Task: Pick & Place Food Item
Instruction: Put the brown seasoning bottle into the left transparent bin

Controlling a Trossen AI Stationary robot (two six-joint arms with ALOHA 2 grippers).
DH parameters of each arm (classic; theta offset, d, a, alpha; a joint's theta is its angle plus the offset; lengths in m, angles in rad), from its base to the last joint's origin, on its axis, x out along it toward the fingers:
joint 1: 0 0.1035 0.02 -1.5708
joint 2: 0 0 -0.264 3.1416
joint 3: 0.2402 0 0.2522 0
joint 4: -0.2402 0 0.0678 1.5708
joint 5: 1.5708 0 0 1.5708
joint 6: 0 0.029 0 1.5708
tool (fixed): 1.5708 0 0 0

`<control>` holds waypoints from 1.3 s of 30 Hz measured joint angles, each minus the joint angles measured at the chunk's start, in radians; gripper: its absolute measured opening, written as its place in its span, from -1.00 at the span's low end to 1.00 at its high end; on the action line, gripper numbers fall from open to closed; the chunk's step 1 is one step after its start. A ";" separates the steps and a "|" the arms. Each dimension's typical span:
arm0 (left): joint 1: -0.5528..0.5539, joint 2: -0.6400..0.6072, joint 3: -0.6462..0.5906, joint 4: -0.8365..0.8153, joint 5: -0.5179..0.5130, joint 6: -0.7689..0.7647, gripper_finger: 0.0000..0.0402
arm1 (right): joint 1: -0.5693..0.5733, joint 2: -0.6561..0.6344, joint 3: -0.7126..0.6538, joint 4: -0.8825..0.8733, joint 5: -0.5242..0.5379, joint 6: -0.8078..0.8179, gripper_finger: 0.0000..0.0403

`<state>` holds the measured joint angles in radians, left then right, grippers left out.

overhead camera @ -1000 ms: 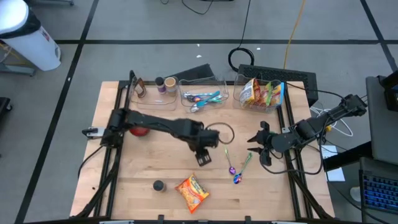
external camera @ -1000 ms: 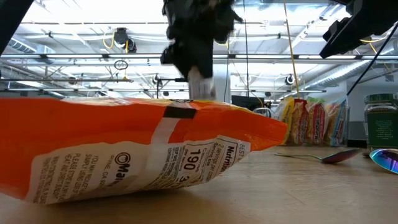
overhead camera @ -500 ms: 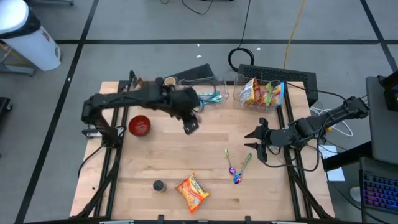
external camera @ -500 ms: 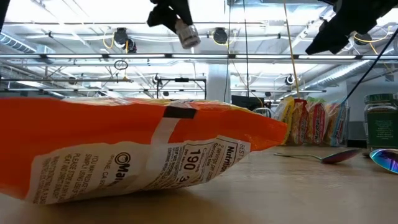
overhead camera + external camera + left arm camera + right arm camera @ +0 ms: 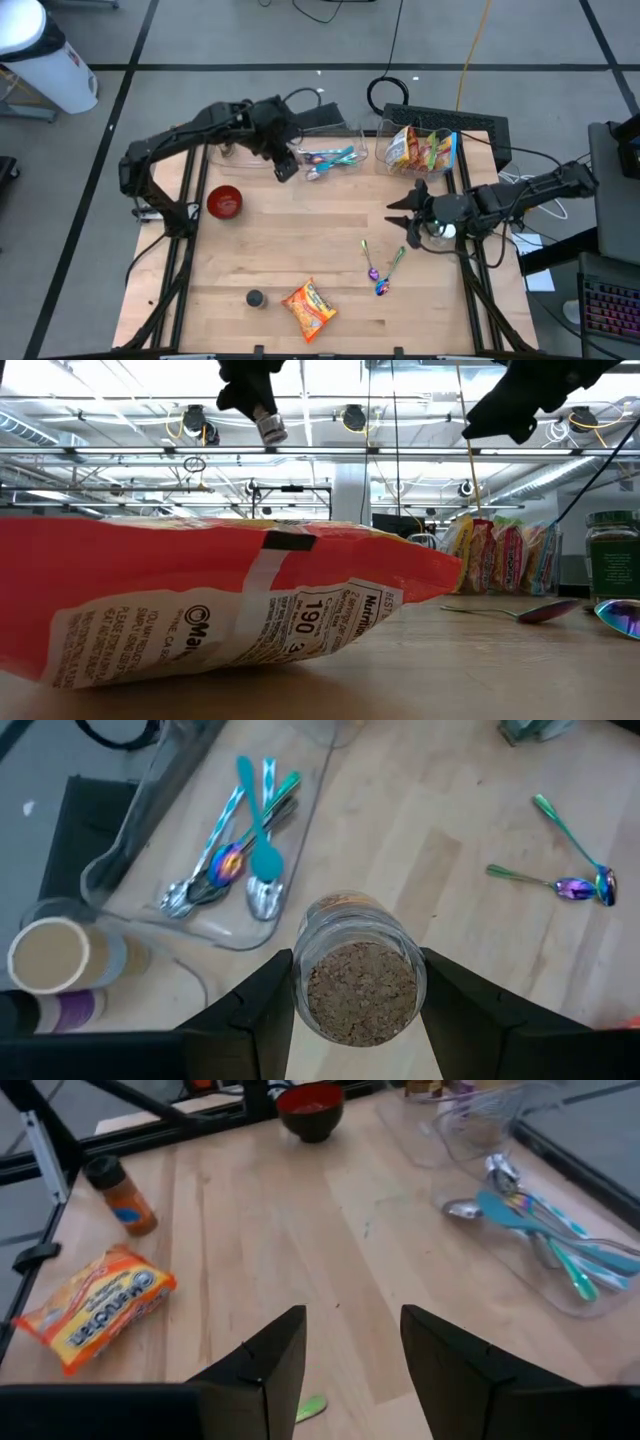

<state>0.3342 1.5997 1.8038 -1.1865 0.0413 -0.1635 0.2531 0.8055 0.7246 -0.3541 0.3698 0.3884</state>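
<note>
Left gripper (image 5: 355, 1020): jaws closed on small clear glass jar of brown granules (image 5: 360, 970), jar base toward wrist camera. Held aloft over far-left worktop (image 5: 300, 230), just beside clear plastic tray (image 5: 326, 156).

Right gripper (image 5: 400, 212): over right side of worktop, jaws partly apart, holding nothing.

Orange instant-noodle packet (image 5: 308, 309): flat at near edge, well apart from both grippers, long axis diagonal. Judgement: right arm slightly nearer.

Containers: tray holds teal and metal spoons (image 5: 245, 855); clear bin (image 5: 421, 148) at far right holds snack packets. Red bowl (image 5: 224, 201) at left: contents not discernible.
</note>
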 joint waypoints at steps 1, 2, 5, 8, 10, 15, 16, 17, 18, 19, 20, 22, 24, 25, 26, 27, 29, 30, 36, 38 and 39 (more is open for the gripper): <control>0.015 0.000 0.000 -0.004 0.010 0.009 -0.09 | -0.008 0.000 0.000 0.002 0.000 0.000 -0.23; 0.028 0.000 0.000 -0.009 0.014 0.017 -0.09 | -0.015 0.000 0.000 0.003 0.000 0.000 -0.23; 0.057 0.000 0.000 -0.011 0.012 0.051 -0.09 | -0.032 0.000 0.000 0.006 0.000 0.005 -0.23; 0.084 -0.018 -0.001 -0.022 0.011 0.078 -0.09 | -0.046 0.000 0.000 0.006 0.000 0.016 -0.23; 0.094 -0.038 0.000 -0.023 0.010 0.088 -0.09 | -0.053 0.000 0.000 0.005 0.000 0.018 -0.23; 0.113 -0.128 -0.065 0.030 -0.011 0.083 -0.09 | -0.077 0.003 0.000 0.007 -0.001 0.018 -0.23; 0.113 -0.157 -0.097 0.063 -0.017 0.072 -0.09 | -0.083 0.004 0.000 0.006 -0.001 0.019 -0.23; 0.113 -0.189 -0.137 0.096 -0.016 0.057 -0.09 | -0.089 0.005 0.000 0.007 0.000 0.018 -0.23; 0.113 -0.221 -0.181 0.123 -0.017 0.042 -0.09 | -0.095 0.007 0.000 0.011 -0.001 0.018 -0.23; 0.112 -0.254 -0.229 0.155 -0.016 0.025 -0.09 | -0.101 0.008 0.000 0.015 -0.001 0.018 -0.23; 0.107 -0.283 -0.277 0.191 -0.017 0.007 -0.09 | -0.107 0.009 0.000 0.017 -0.001 0.018 -0.23; 0.096 -0.340 -0.370 0.251 -0.027 -0.033 -0.09 | -0.119 0.013 0.000 0.034 -0.001 0.016 -0.23; 0.088 -0.392 -0.457 0.277 -0.042 -0.074 -0.09 | -0.131 0.014 0.000 0.043 -0.003 0.011 -0.23; 0.086 -0.415 -0.494 0.285 -0.044 -0.092 -0.09 | -0.138 0.014 0.000 0.043 -0.004 0.011 -0.23; 0.082 -0.434 -0.529 0.300 -0.047 -0.109 -0.09 | -0.144 0.016 0.000 0.044 -0.004 0.012 -0.23; 0.082 -0.453 -0.560 0.302 -0.048 -0.126 -0.09 | -0.151 0.018 0.000 0.044 -0.004 0.013 -0.23; 0.082 -0.488 -0.616 0.289 -0.048 -0.153 -0.09 | -0.160 0.019 0.000 0.043 -0.006 0.015 -0.23; 0.081 -0.501 -0.638 0.286 -0.049 -0.161 -0.09 | -0.163 0.020 0.000 0.044 -0.007 0.015 -0.23; 0.105 -0.550 -0.693 0.132 -0.154 -0.187 -0.09 | -0.175 0.042 0.000 0.079 -0.007 0.015 -0.23; 0.131 -0.547 -0.694 0.053 -0.192 -0.190 -0.09 | -0.175 0.055 0.000 0.094 -0.007 0.015 -0.23; 0.149 -0.543 -0.695 0.016 -0.197 -0.191 -0.09 | -0.175 0.062 0.000 0.109 -0.008 0.015 -0.23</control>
<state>0.4836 1.0564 1.1092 -1.1700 -0.1558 -0.3542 0.0780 0.8675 0.7242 -0.2451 0.3622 0.4030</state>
